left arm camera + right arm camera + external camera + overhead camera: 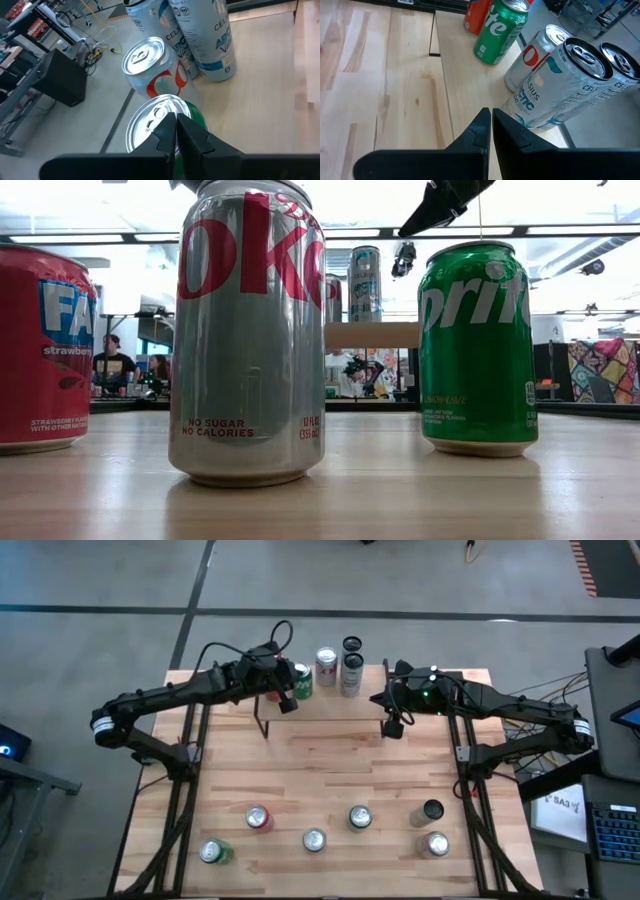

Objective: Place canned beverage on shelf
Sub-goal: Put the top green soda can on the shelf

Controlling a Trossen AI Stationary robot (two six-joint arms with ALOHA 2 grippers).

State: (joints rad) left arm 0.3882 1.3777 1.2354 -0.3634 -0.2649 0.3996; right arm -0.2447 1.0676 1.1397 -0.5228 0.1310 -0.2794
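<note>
No can grabbed yet, looks like the reaching stage; left gripper (pixel 176 131) is clenched empty right above the green can (pixel 160 125) on the shelf (pixel 330 730); right gripper (pixel 491 125) clenched too; fingers need spreading first

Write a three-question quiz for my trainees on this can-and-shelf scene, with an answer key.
1. How many cans stand on the table in front of the shelf, not on it?
2. True or false: the left gripper and the right gripper are both open.
3. Which can is the left gripper closest to? A) the green can B) a tall Celsius can C) a black can

Key: 1) six. 2) False, both are shut. 3) A.
</note>
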